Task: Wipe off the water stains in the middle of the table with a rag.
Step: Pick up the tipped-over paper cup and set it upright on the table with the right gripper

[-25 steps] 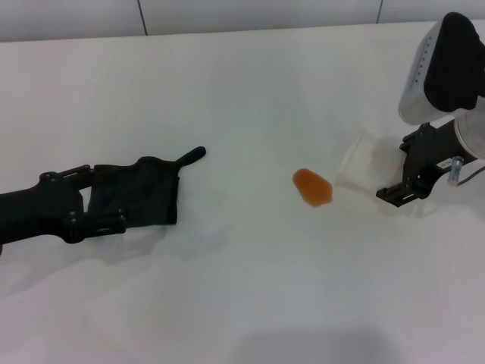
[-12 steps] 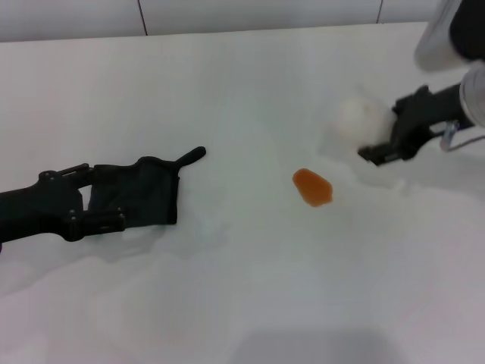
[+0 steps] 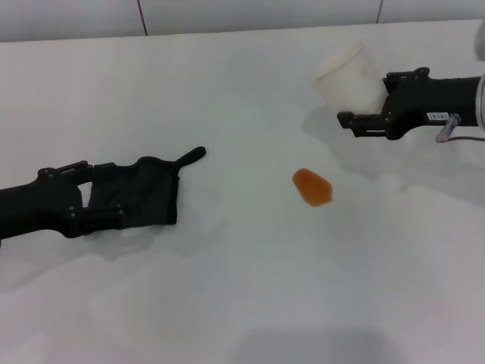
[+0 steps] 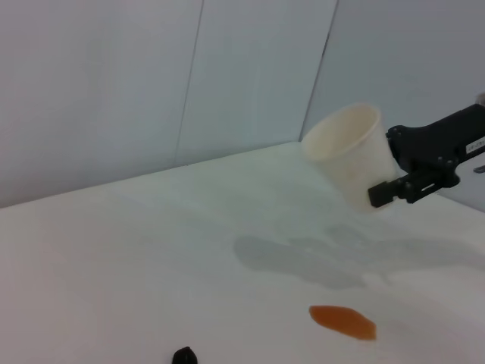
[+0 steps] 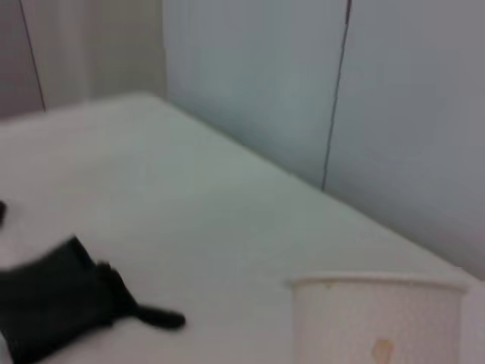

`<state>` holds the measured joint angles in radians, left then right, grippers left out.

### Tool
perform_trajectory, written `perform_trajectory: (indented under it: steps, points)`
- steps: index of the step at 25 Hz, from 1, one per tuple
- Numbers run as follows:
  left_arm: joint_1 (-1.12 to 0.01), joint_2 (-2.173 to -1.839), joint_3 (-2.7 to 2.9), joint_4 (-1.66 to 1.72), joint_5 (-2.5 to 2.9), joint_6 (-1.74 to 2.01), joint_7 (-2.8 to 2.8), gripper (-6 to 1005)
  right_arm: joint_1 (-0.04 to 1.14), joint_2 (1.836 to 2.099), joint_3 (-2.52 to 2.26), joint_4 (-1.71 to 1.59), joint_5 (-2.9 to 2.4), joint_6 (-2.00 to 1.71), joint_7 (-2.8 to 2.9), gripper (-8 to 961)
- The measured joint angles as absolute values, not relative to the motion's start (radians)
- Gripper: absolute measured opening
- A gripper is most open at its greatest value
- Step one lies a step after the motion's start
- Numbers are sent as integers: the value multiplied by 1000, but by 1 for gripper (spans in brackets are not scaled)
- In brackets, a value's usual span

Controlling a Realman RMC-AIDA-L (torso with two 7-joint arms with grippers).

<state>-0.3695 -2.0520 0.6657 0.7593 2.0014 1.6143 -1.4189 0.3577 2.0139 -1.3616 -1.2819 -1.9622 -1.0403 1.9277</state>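
Observation:
The black rag (image 3: 140, 193) lies flat on the white table (image 3: 242, 288) at the left, its thin tail (image 3: 193, 155) pointing toward the middle. My left gripper (image 3: 85, 197) hovers at the rag's left edge, open, one finger on each side of the cloth. The orange water stain (image 3: 312, 186) sits in the middle, well right of the rag, and also shows in the left wrist view (image 4: 342, 321). At the back right, my right gripper (image 3: 360, 102) is shut on a whitish cup (image 3: 350, 74), held off the table beyond the stain. The right wrist view shows the cup (image 5: 379, 318) and the rag (image 5: 53, 303).
A grey wall with panel seams (image 3: 140, 15) runs along the table's far edge. The cup casts a shadow (image 3: 333, 129) on the table behind the stain. Bare white surface lies between the rag and the stain.
My right gripper has lifted the cup from beside the stain, carried it back and up, and turned it upright. The left gripper, rag and stain have stayed put.

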Motion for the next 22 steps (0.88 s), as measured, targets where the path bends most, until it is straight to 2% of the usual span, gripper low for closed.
perform_trajectory:
  steps: [9, 22]
  points:
    - [-376, -2048, 666, 759, 2002, 1613, -1426, 874, 286, 2010, -1319, -1112, -1561, -1034, 1530, 656]
    - [-380, -2049, 664, 759, 2003, 1601, -1430, 874, 283, 2010, -1335, -778, -1275, -1109, 951, 655]
